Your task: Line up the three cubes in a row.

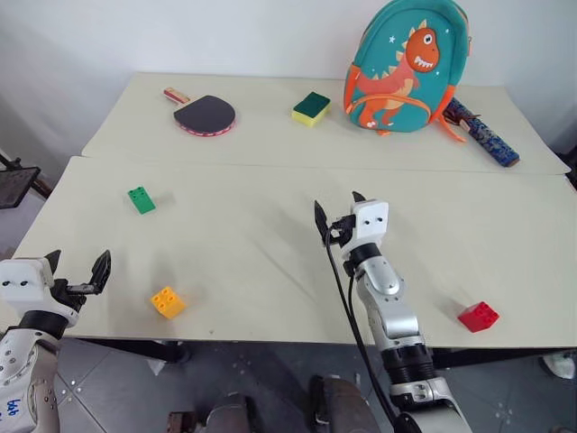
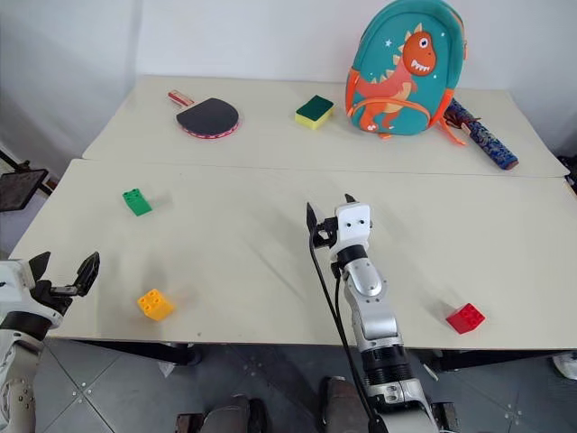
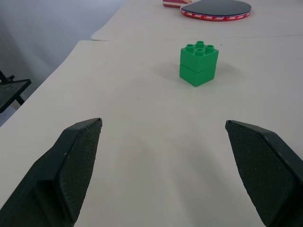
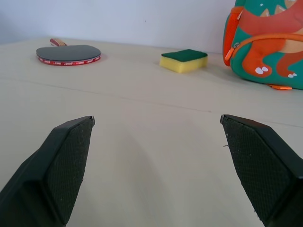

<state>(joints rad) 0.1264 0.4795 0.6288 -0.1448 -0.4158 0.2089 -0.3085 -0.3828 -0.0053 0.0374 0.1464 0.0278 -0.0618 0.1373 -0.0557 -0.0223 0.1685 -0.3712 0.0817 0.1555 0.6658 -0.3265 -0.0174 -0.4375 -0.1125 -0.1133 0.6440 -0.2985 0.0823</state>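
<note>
Black jaws wide, both arms level.

Nothing can be read with certainty. The red edge band of the black-faced table tennis bat (image 3: 216,9), far left on the table, carries small white lettering, too small to make out. The teal backpack with an orange dinosaur (image 1: 407,65), far right, bears a picture but no words

Glossy plastic green cube (image 3: 199,64) on my matt, smooth surface (image 3: 151,123); my gripper pads (image 3: 80,165) look rough-textured rubber.
</note>
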